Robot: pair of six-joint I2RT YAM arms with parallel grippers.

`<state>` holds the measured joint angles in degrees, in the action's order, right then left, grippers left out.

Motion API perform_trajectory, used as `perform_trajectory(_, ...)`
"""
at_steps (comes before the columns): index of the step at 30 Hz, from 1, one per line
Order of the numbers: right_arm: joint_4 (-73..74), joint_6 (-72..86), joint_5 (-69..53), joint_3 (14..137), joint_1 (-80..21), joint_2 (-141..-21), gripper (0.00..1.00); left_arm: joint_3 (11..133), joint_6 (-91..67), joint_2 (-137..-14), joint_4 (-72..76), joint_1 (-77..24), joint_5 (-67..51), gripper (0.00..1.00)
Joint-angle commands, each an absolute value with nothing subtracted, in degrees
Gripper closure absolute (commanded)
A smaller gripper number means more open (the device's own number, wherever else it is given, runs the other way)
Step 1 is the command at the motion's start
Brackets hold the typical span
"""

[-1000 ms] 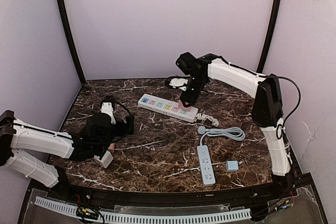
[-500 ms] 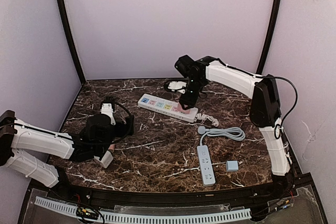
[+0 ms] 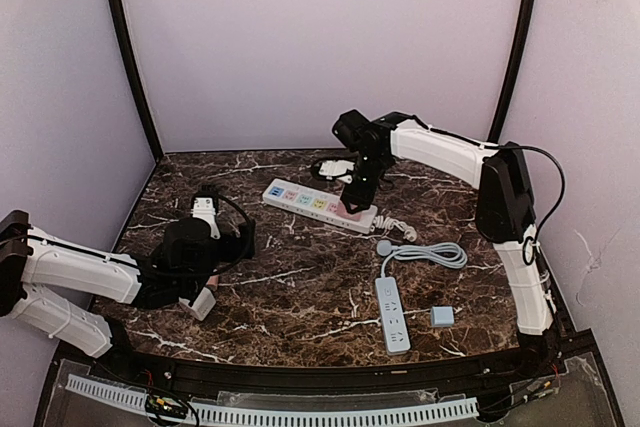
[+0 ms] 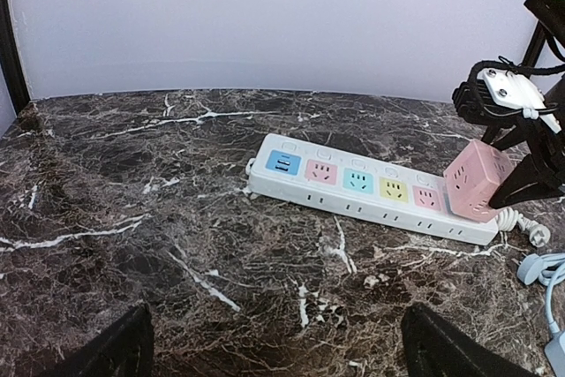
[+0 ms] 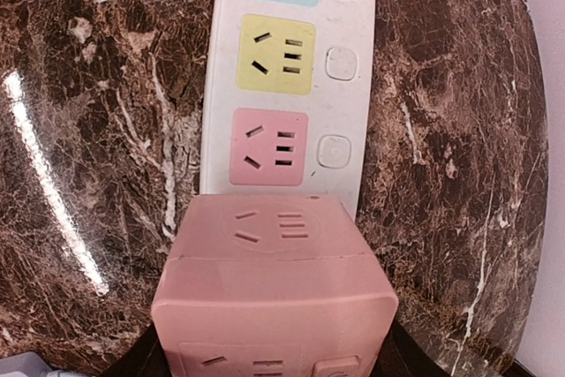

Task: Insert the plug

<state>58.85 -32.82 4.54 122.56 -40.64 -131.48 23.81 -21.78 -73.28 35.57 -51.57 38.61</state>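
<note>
A white power strip (image 3: 310, 202) with coloured sockets lies at the back middle of the marble table. It also shows in the left wrist view (image 4: 353, 181) and the right wrist view (image 5: 282, 59). My right gripper (image 3: 356, 187) is shut on a pink cube plug (image 3: 353, 208) and holds it tilted at the strip's right end, just past the last pink socket (image 5: 269, 147). The cube (image 5: 274, 280) hides what lies under it. In the left wrist view the cube (image 4: 477, 179) touches the strip's end. My left gripper (image 3: 228, 265) is open and empty, low over the table at the left.
A smaller white power strip (image 3: 392, 314) with a coiled grey cable (image 3: 430, 252) lies at the front right, with a small blue-grey cube (image 3: 441, 316) beside it. The big strip's white cord (image 3: 398, 227) curls off its right end. Walls close in the back and sides.
My right gripper has moved slightly left and down with the pink cube, closer onto the strip's right end. The left arm has not moved.
</note>
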Motion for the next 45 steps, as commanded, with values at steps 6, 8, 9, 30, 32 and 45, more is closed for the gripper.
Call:
perform_trajectory(6, 57.7, -36.1, 5.1, 120.3, -41.4, -132.9, 1.00, 22.6, -21.3, -73.0, 36.6, -51.2, 38.7, 0.03)
perform_trajectory(8, 58.0, -36.6, 5.8, 120.9, -41.4, -133.9, 1.00, 22.6, -21.2, -73.0, 36.6, -51.2, 38.8, 0.03)
perform_trajectory(9, 58.5, -37.0, 6.2, 121.3, -41.5, -134.6, 1.00, 22.6, -21.2, -73.1, 36.7, -51.2, 38.8, 0.03)
perform_trajectory(30, 61.8, -38.1, 4.2, 109.2, -48.8, -127.9, 1.00, 21.9, -19.6, -72.8, 38.1, -51.1, 38.8, 0.03)
perform_trajectory(32, 61.7, -37.6, 3.6, 107.6, -49.8, -126.2, 1.00, 21.7, -19.6, -72.4, 38.1, -51.2, 38.7, 0.04)
perform_trajectory(45, 62.8, -35.8, 0.9, 103.2, -52.2, -125.3, 1.00, 20.6, -20.2, -70.1, 37.6, -51.1, 39.4, 0.04)
